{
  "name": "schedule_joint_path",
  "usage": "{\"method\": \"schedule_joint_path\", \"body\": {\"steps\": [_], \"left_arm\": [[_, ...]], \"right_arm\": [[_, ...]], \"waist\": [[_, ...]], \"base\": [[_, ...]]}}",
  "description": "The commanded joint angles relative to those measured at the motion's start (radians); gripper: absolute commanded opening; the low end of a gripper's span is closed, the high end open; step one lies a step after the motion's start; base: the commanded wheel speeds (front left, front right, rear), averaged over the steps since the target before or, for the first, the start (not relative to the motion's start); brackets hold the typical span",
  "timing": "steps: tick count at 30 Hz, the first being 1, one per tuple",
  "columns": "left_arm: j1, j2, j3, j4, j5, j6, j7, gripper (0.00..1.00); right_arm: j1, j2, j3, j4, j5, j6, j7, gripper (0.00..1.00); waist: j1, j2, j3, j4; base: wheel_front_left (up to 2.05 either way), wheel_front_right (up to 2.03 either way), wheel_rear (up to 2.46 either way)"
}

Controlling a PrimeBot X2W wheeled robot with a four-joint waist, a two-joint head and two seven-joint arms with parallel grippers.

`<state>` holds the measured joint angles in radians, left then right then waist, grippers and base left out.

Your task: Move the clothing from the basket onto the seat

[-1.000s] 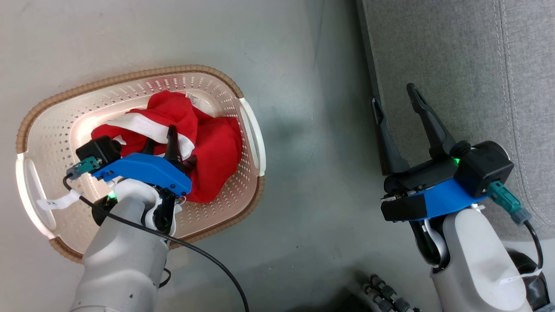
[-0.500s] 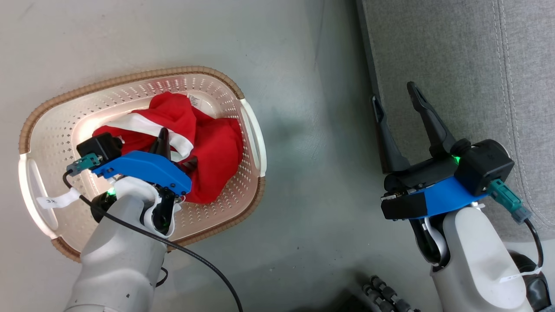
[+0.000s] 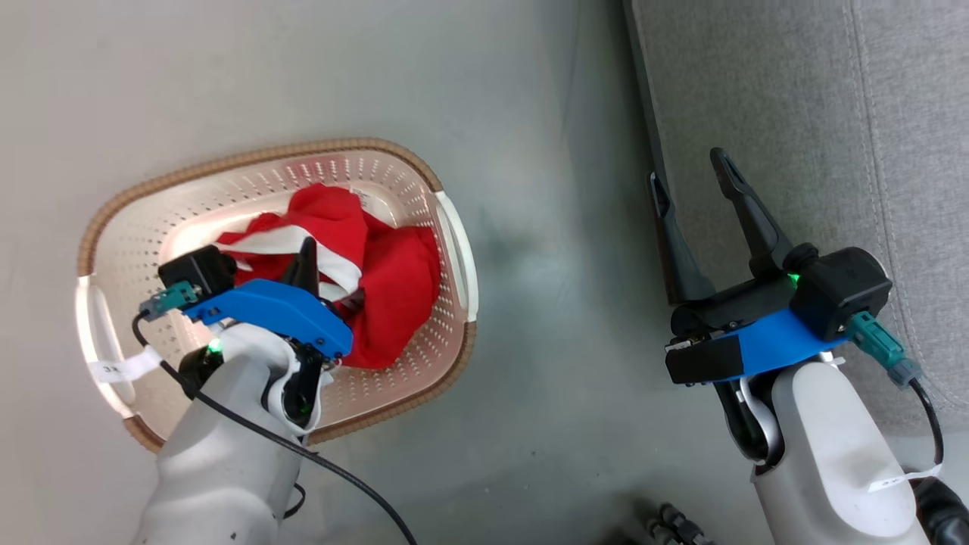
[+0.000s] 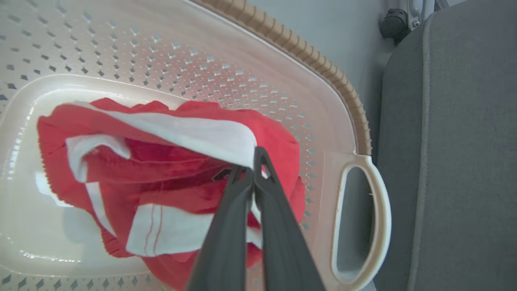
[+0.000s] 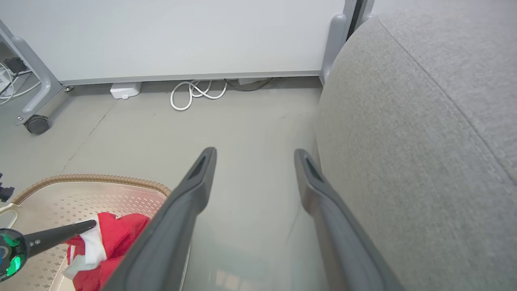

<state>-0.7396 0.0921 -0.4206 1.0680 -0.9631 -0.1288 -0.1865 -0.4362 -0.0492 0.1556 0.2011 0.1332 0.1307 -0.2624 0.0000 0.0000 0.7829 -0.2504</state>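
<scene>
- Resting on the smooth, faintly glossy grey floor [image 3: 530, 318] at the left, the basket [image 3: 250, 157] is an oval of cream-white plastic. Its walls are pierced with rows of small holes, its rim is brown and ribbed like weave, and a looped handle is moulded into each end.
- Inside the basket the clothing [image 3: 401, 280] lies crumpled: soft bright red fabric crossed by broad white bands, bunched toward the end nearer the seat.
- The left pincer [image 4: 250, 161] reaches down into the basket. Its two long dark fingers are pressed together, nipping a fold of the clothing right at a white band.
- A bare strip of floor separates the basket from the seat.
- The right pincer [image 3: 689, 170] hangs over the floor just beside the seat's edge. Its tapered dark fingers are spread wide with nothing between them, well apart from the basket.
- At the far right the seat [image 3: 795, 113] is a large rounded form in light grey woven upholstery, slightly nubbly, with a stitched seam running along it.
</scene>
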Motion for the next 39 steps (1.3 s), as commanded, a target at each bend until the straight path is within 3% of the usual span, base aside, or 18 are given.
{"method": "schedule_joint_path", "body": {"steps": [1, 22, 39], "left_arm": [[0.011, 0.004, -0.01, -0.012, -0.007, -0.003, 0.001, 0.0], [0.233, 0.029, -0.287, -0.255, -0.171, -0.003, -0.028, 0.0], [0.114, 0.047, -0.492, -0.384, -0.158, -0.003, -0.049, 0.0]], "right_arm": [[-0.011, -0.002, -0.002, 0.005, -0.005, 0.0, -0.004, 1.0], [0.133, -0.003, -0.018, 0.141, -0.047, 0.0, -0.003, 1.0], [0.252, -0.002, -0.016, 0.141, -0.055, 0.0, 0.04, 1.0]], "waist": [[0.0, 0.0, -0.031, 0.015], [0.0, 0.0, -0.497, 0.137], [0.0, 0.0, -0.699, 0.194]], "base": [[0.0, 0.0, 0.0], [0.0, 0.0, 0.0], [0.0, 0.0, 0.0]]}}
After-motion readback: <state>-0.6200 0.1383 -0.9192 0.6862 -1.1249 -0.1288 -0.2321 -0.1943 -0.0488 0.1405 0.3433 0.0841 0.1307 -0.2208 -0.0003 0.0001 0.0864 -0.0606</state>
